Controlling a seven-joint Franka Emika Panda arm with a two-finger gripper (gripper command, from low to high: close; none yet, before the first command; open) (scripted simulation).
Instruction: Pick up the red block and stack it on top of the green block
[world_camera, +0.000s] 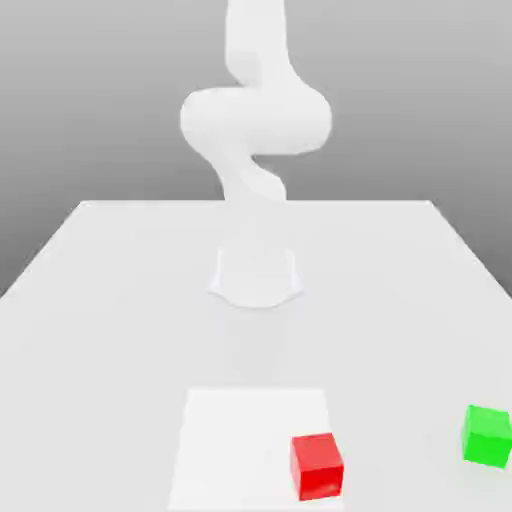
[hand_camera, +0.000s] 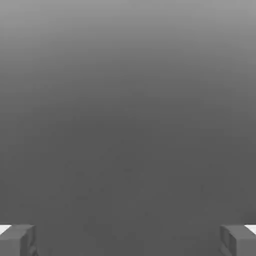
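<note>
- The surface (world_camera: 120, 300) is a pale, flat white top that reaches from the near edge of the exterior view back to a straight far edge, with a plain grey backdrop behind it.
- A slightly brighter square patch (world_camera: 240, 430) lies on the surface at the near middle, a little to the exterior view's left of centre.
- The white arm (world_camera: 255, 120) rises from a round base (world_camera: 256, 275) that stands on the surface at the middle, farther back than the patch; the arm bends in thick curved links and leaves the frame at the top.
- The red block (world_camera: 317, 466) sits flat on the surface at the near edge, on the right-hand corner of the bright patch, with nothing touching it.
- The green block (world_camera: 487, 435) sits flat on the surface near the exterior view's right edge, to the right of the red block and well apart from it, a touch farther back.
- The hand (hand_camera: 128, 240) shows in the hand view as two grey fingertips (hand_camera: 17, 240) at opposite sides of the frame, spread wide apart, with nothing between them but a plain grey background.
</note>
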